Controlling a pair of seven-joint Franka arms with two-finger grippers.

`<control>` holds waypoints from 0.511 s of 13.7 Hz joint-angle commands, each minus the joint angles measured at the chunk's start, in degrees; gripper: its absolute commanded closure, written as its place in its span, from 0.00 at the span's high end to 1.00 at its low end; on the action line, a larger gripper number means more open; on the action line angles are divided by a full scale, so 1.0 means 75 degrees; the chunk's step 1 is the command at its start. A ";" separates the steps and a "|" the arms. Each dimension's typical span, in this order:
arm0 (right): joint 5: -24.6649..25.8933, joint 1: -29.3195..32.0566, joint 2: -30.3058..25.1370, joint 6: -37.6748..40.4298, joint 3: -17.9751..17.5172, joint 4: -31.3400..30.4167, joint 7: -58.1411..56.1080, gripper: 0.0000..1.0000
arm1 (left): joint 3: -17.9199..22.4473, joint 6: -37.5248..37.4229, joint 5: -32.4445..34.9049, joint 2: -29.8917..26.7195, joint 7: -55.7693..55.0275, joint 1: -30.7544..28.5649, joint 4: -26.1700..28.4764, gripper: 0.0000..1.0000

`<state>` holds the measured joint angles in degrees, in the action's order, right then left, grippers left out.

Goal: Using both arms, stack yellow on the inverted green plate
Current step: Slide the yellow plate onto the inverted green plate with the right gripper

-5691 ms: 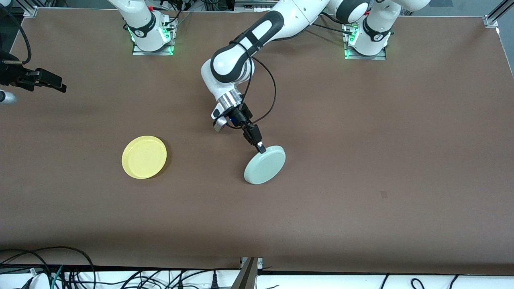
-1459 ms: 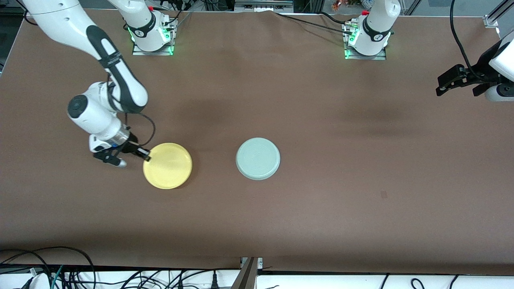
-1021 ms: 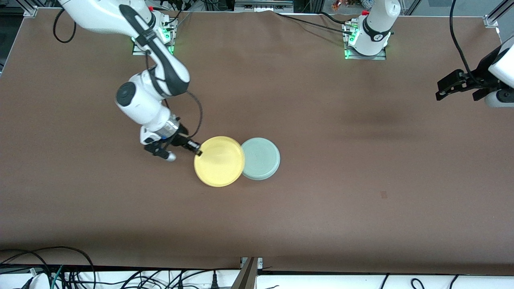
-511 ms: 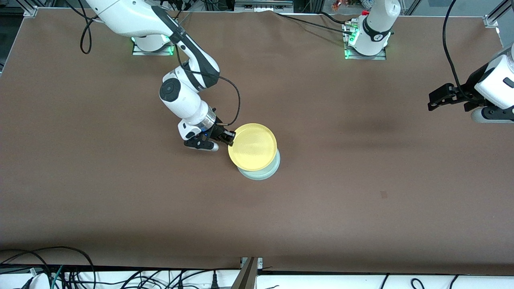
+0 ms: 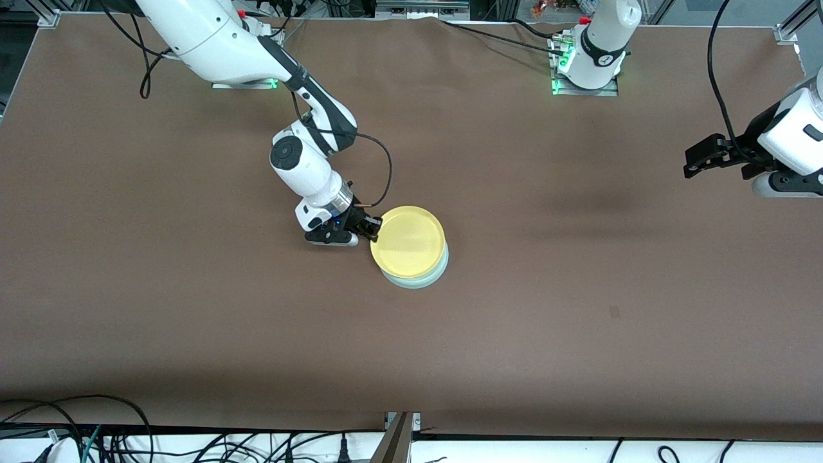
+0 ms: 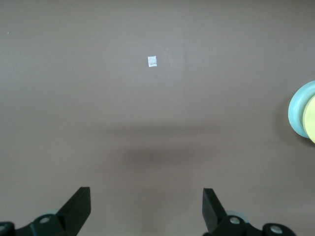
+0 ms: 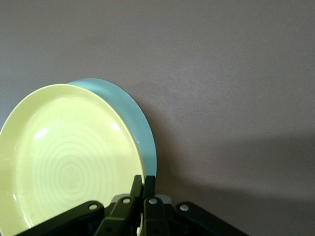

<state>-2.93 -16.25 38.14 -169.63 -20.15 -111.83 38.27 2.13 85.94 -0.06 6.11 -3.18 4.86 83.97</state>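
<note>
Yellow plate (image 5: 407, 241) held over the green plate (image 5: 418, 275), slightly off-centre.
Its rim is clenched by the right gripper (image 5: 371, 228) jaws (left gripper (image 5: 696, 162) waits, jaws released).

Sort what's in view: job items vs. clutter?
Job:
- yellow plate, over the green plate, rim pinched in the shut right pincer
- left pincer, open, waiting at its arm's table end

Lying about:
- small white tag on table
- cables past the table edge

The yellow plate (image 5: 408, 240), round and shallow with a raised rim, sat open side up over the green plate (image 5: 419, 278), covering most of it. The green plate lay upside down mid-table, well clear of every edge.
</note>
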 commanded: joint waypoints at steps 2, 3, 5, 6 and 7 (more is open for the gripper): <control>0.0144 -0.0189 0.0153 -0.0106 0.0097 0.0368 0.0066 1.00 | -0.0003 -0.0056 0.0090 0.0169 0.0038 0.0032 -0.0263 1.00; 0.0156 -0.0201 0.0083 -0.0083 0.0178 0.0356 0.0042 1.00 | 0.0009 -0.0056 0.0078 0.0193 0.0038 0.0020 -0.0263 1.00; 0.0179 -0.0189 -0.0267 0.0139 0.0284 0.0321 0.0030 1.00 | 0.0009 -0.0056 0.0101 0.0193 0.0038 0.0009 -0.0263 1.00; 0.0191 -0.0189 -0.0582 0.0651 0.0412 0.0333 0.0030 1.00 | 0.0009 -0.0056 0.0101 0.0193 0.0038 0.0009 -0.0263 1.00; 0.0203 -0.0177 -0.0945 0.1317 0.0529 0.0344 0.0007 1.00 | 0.0009 -0.0056 0.0090 0.0193 0.0038 0.0009 -0.0263 1.00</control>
<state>-2.20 -16.90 36.66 -166.93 -18.31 -108.77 38.07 2.15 85.95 -0.06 6.64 -3.19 4.83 83.94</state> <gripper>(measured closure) 0.383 0.000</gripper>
